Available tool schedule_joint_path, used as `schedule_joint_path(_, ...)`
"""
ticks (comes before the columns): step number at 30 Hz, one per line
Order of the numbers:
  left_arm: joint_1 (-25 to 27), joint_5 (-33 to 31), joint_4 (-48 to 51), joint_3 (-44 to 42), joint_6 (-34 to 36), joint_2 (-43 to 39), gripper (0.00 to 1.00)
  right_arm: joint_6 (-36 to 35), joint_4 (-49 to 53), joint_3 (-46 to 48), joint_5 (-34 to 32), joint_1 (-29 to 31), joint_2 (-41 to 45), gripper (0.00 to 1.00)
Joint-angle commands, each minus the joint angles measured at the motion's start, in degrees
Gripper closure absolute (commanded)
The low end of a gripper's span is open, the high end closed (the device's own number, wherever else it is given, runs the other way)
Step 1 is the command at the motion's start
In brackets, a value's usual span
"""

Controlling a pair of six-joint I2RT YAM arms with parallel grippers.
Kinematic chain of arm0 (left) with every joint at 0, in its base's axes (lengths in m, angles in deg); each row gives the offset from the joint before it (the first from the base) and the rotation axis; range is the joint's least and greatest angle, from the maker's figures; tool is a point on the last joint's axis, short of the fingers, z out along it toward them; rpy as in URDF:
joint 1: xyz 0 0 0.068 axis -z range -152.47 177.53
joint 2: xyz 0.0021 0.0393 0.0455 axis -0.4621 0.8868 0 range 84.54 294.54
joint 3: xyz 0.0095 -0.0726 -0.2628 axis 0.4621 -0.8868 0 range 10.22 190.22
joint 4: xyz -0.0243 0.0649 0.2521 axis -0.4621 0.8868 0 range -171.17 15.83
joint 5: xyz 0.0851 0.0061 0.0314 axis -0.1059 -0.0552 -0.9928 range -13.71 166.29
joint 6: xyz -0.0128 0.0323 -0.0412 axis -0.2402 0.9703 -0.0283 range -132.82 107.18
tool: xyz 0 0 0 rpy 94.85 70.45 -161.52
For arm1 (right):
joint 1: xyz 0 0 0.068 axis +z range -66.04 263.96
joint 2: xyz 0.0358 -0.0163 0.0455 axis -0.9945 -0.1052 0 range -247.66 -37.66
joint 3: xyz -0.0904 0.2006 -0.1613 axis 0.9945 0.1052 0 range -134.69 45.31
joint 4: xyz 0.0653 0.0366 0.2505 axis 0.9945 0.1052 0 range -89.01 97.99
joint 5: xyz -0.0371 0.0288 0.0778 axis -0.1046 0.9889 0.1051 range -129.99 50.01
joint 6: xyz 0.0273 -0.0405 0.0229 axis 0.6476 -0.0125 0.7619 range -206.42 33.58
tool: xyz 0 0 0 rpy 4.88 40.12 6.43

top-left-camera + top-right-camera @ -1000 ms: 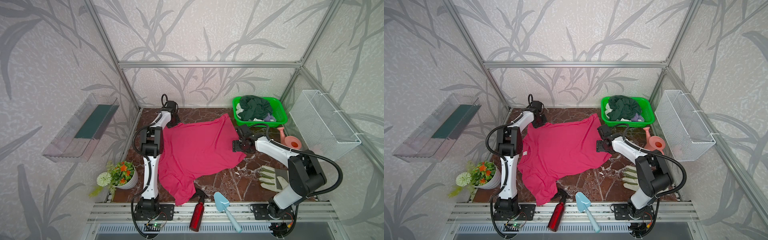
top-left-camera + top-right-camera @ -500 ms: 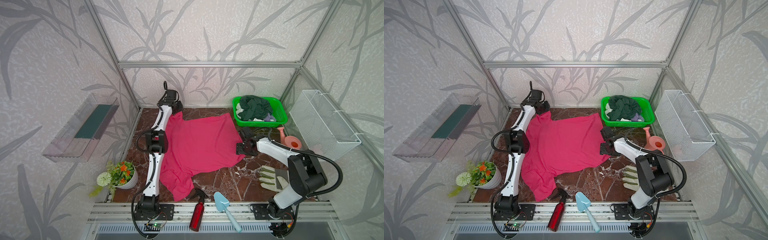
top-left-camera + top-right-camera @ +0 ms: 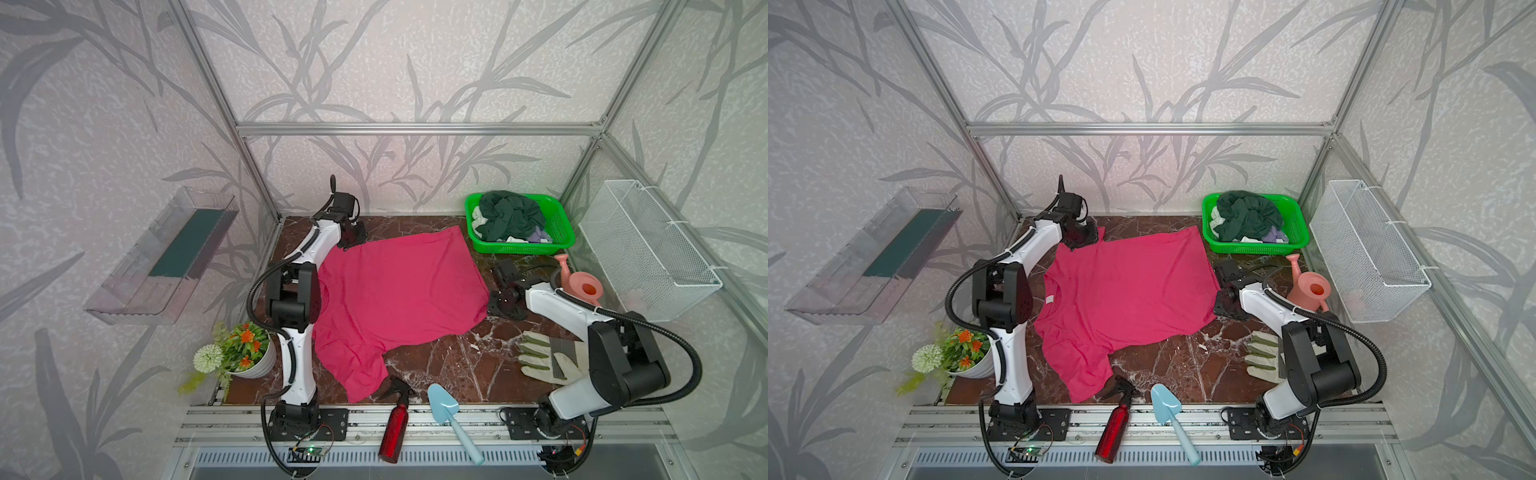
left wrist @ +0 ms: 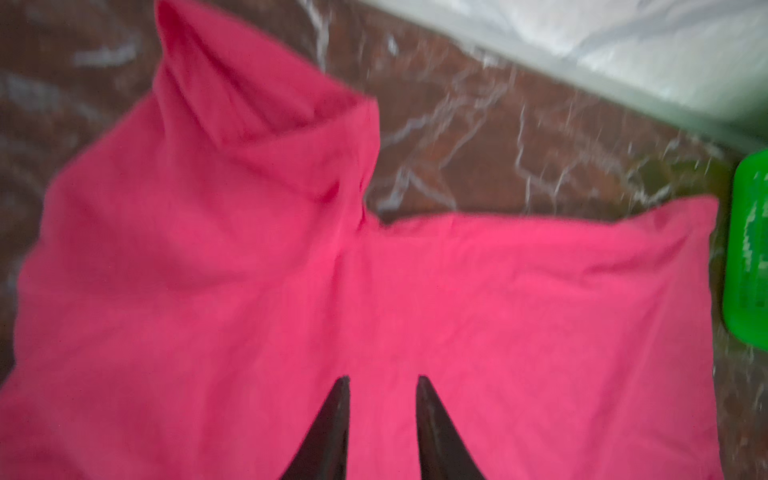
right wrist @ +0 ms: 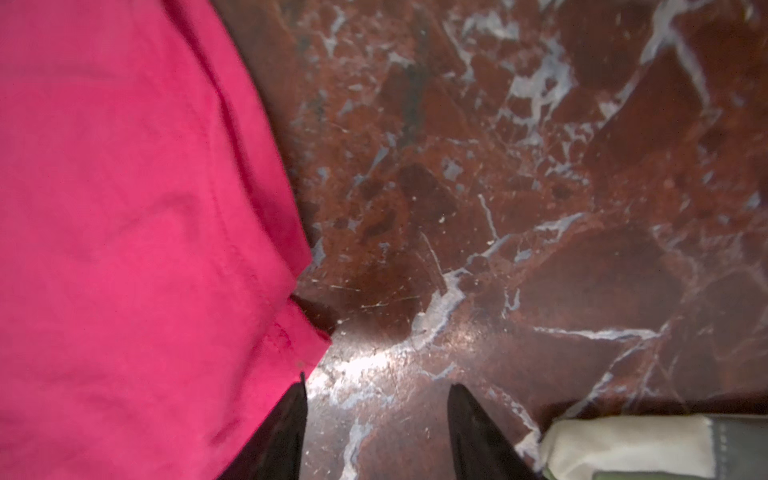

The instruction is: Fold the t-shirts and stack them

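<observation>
A bright pink-red t-shirt (image 3: 399,299) (image 3: 1125,291) lies spread on the marble table, its white neck label (image 3: 1049,298) toward the left arm. My left gripper (image 3: 351,239) (image 4: 382,378) hovers over the shirt's far-left sleeve, its jaws a little open and holding nothing. My right gripper (image 3: 500,305) (image 5: 376,384) stands open over bare marble just off the shirt's right hem corner. A dark green t-shirt (image 3: 511,214) and whitish and lavender ones (image 3: 538,237) are heaped in the green basket (image 3: 519,249).
A pale work glove (image 3: 544,359) lies by the right arm. A pink watering can (image 3: 582,286) and a white wire basket (image 3: 648,249) stand at the right. A red spray bottle (image 3: 395,424) and blue trowel (image 3: 449,411) lie at the front edge. A flower pot (image 3: 245,353) is front left.
My left gripper carried the sleeve toward the back, opened, let go and rose. The shirt now lies flatter. My right gripper slid slightly right off the hem and its jaws narrowed.
</observation>
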Motion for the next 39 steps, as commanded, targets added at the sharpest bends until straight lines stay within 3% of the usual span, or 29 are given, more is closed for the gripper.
schedule_joint_path(1,0.9,-3.4,-2.8,-13.7,-3.3,-6.2,0.71,-1.1,-4.5,0.0,4.2,0.0,-0.8,0.53)
schedule_joint_path(9,1.2,-4.4,-4.4,-32.2,-7.4,-16.9,0.71,-2.6,-8.0,-1.9,6.3,0.0,-6.8,0.6)
schedule_joint_path(13,1.2,-5.3,-5.7,-37.8,-9.8,-20.0,0.71,-2.7,-7.1,-3.4,7.1,0.1,-9.3,0.69)
schedule_joint_path(19,1.1,-8.0,-6.8,-40.5,-12.1,-22.0,0.71,-1.8,-5.8,-3.1,6.1,1.1,-6.6,0.95)
schedule_joint_path(22,1.1,-8.0,-7.8,-41.3,-12.6,-22.3,0.71,-1.8,-0.9,-5.1,3.4,2.0,-2.9,1.0)
schedule_joint_path(27,1.1,-8.9,-9.7,-43.3,-13.1,-23.4,0.71,-2.7,12.4,-11.3,-0.6,3.8,1.7,1.0)
schedule_joint_path(34,1.1,-9.9,-11.0,-45.5,-14.1,-24.0,0.71,-3.0,24.7,-20.0,-6.9,6.8,-2.4,0.99)
schedule_joint_path(39,1.1,-12.0,-8.9,-46.7,-15.5,-27.1,0.71,-1.3,24.4,-19.9,-7.9,9.0,-3.2,0.68)
